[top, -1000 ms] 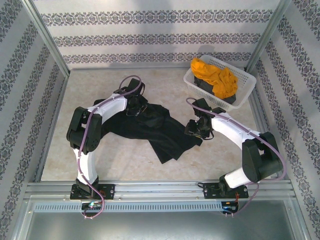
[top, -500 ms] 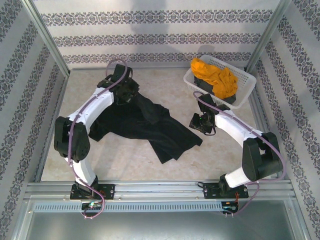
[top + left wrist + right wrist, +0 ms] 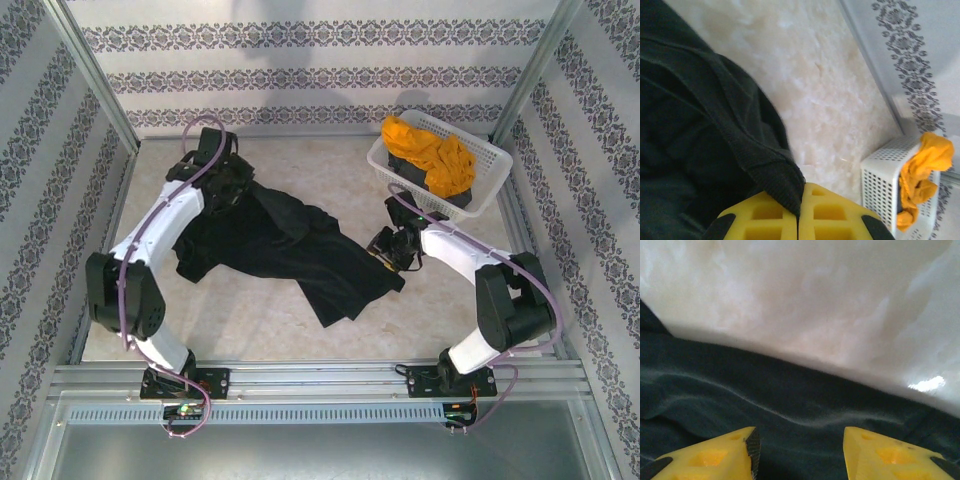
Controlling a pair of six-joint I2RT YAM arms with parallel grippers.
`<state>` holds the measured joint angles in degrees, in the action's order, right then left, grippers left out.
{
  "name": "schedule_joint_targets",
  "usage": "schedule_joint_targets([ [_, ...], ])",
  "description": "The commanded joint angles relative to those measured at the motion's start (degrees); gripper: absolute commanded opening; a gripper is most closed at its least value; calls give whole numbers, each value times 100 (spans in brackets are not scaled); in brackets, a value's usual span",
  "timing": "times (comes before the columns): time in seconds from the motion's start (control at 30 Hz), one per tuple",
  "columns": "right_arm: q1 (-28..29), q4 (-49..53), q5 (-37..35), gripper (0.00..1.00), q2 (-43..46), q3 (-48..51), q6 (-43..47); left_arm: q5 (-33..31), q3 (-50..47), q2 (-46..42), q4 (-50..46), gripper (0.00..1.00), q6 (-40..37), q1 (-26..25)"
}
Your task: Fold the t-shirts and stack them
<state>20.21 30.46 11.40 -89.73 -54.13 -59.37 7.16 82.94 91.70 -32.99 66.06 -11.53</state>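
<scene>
Over the table (image 3: 260,330), seen from above, the black shirt (image 3: 300,255) lies crumpled and unfolded at centre. Your left tool (image 3: 240,192) is at the shirt's 10 o'clock corner and your right tool (image 3: 386,254) at its 3 o'clock edge. At 2 o'clock the basket (image 3: 484,200) holds the orange shirt (image 3: 435,155) on top of the grey shirt (image 3: 457,198). Nothing is folded or stacked, so I judge the task barely begun, with all three shirts left to do.

At the left wrist, your tool is clamped on a ribbed edge of the black shirt, the fabric pinched between the pads at 6 o'clock.

At the right wrist, the jaws stand partly apart just over the black fabric, gripping nothing. Bare table lies toward 12 o'clock.
</scene>
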Motion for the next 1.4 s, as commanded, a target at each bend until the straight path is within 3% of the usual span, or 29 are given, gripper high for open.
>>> schedule_joint_targets([
  [0.0,169,-229,-157,54,-18,53,-1181,-783,-225,-906,-89,0,-197,285],
  [0.13,178,-91,-406,54,123,-84,-1634,-1286,-761,-1701,534,0,-196,490],
  [0.3,-268,-265,-1343,51,305,-553,-952,-1119,-1160,-1943,576,0,-138,617],
  [0.53,-545,-994,-600,33,-1667,-2306,521,-749,-1871,-2123,934,0,-2,679],
  [0.7,-438,-1817,-670,33,-2668,-3346,366,-621,-1972,-2116,953,0,-35,696],
  [0.83,-690,-1884,-1037,32,-3141,-3840,-89,-576,-2061,-2169,970,0,-53,712],
  [1.1,-1512,-1966,-1045,31,-3153,-3978,-127,-514,-2132,-2373,759,0,-218,827],
  [1.23,-1463,-1809,-637,31,-3151,-4214,50,-483,-2123,-2381,789,0,-266,887],
  [1.37,-1133,-1306,-534,39,-2593,-3946,54,-365,-1965,-2277,962,0,-330,958],
])
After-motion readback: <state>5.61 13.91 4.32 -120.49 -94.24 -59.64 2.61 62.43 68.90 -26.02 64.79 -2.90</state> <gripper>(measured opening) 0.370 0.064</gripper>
